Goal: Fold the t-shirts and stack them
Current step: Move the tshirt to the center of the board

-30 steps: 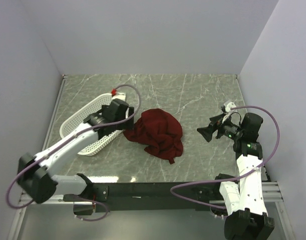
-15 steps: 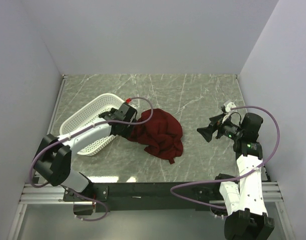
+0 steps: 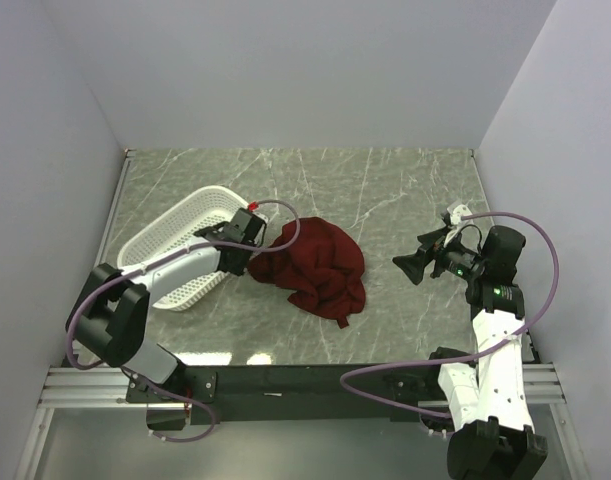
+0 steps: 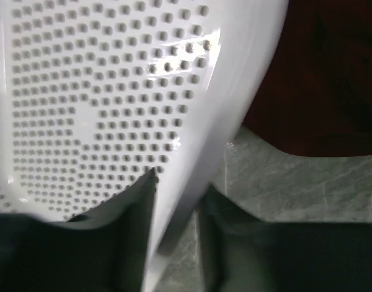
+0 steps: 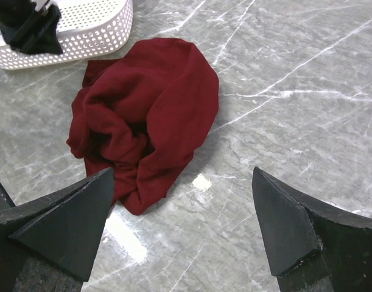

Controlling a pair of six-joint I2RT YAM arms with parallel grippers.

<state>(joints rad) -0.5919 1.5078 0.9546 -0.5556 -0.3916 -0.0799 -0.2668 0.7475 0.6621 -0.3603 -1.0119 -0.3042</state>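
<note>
The t-shirt point(image 3: 320, 262), dark red, lies crumpled in a heap in the middle of the table; it also shows in the right wrist view point(image 5: 152, 103) and at the upper right of the left wrist view point(image 4: 319, 79). My left gripper point(image 3: 243, 250) point(image 4: 176, 182) is at the right end of the white perforated basket point(image 3: 170, 240) point(image 4: 112, 91), one finger inside and one outside, shut on the basket's rim just left of the shirt. My right gripper point(image 3: 407, 266) point(image 5: 182, 170) hovers open to the right of the shirt, holding nothing.
The basket stands upright on the table's left side, close to the left wall. Grey marble tabletop point(image 3: 405, 190) lies bare behind and to the right of the shirt. Walls enclose the table at the back and on both sides.
My left arm swung down and left, bringing its gripper from over the shirt's edge to the basket's rim, and its jaws narrowed onto that rim. The right arm and the shirt stayed still.
</note>
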